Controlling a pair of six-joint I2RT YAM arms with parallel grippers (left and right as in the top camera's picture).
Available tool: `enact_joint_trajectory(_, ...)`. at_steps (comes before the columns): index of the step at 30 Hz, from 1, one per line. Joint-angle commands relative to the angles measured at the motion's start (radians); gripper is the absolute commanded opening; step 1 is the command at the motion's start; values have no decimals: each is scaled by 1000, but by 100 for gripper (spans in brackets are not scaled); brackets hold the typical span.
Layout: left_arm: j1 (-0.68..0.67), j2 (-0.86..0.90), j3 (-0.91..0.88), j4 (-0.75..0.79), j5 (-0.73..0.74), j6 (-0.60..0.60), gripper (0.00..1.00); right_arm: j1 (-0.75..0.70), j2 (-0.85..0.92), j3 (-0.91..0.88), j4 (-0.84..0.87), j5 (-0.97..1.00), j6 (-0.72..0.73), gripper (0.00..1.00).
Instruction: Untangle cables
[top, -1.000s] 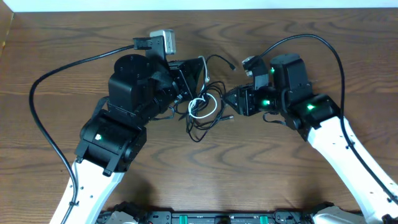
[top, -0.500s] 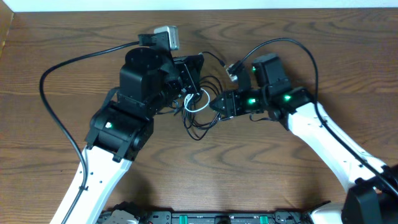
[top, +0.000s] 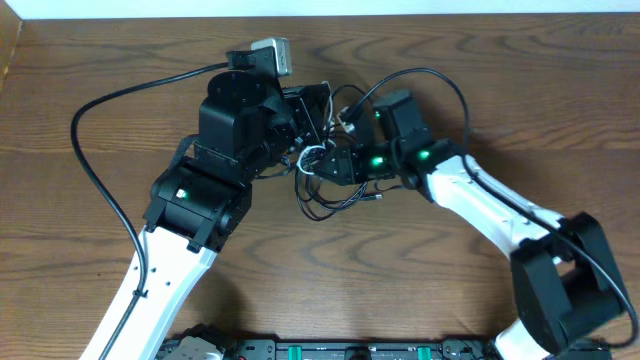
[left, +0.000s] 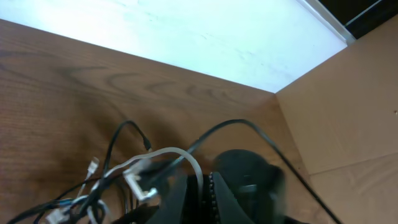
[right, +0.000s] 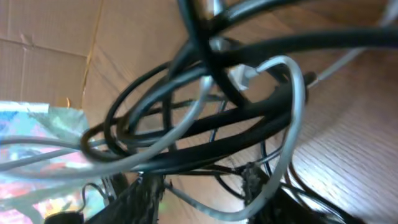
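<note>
Overhead view: the thin, flexible cables, mostly black with one white-grey cord among them, hang as one knot of loops above the brown wooden table, between the two arms. The black two-finger left gripper is at the upper edge of the knot. The black right gripper, with green lights behind it, reaches in from the other side and its tip touches the heap. From here I cannot see how the jaws of either one stand.

Left wrist view: the two fingers of the left gripper are pressed together, so it is closed. The white-grey cord arches just over their tips, but I cannot say whether it is pinched there. Black cords and a small white plug lie to the left of the fingers, and a brown cardboard wall stands on the right.

Right wrist view: the picture is very near and blurred. Black loops cross the grey cord directly in front of the right gripper. Its dark fingertips show at the bottom, apart, with cords between them. Whether they clamp anything I cannot tell.

In my judgement the task is at an early stage. No cord lies separate, since all of them cross in one heap. What is left is to draw one cord out, lay it apart, and then do the same with the others.
</note>
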Motion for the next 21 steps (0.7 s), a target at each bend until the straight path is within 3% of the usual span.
enact_joint_trajectory(1,5,-5,14,10,-19,-3,8,15,41,17,8,-10,48,23)
enact_joint_trajectory(3,5,-5,14,8,-39,-3,7,11,50,17,-10,5,47,8)
enact_joint_trajectory(5,5,-5,14,-1,-73,1,8,-2,48,17,-33,29,46,1)
enact_joint_trajectory(14,5,-5,14,-119,-332,8,8,-126,-68,17,-143,78,-50,1)
enact_joint_trajectory(21,5,-2,14,-252,-433,8,8,-210,-220,18,-287,183,-142,1)
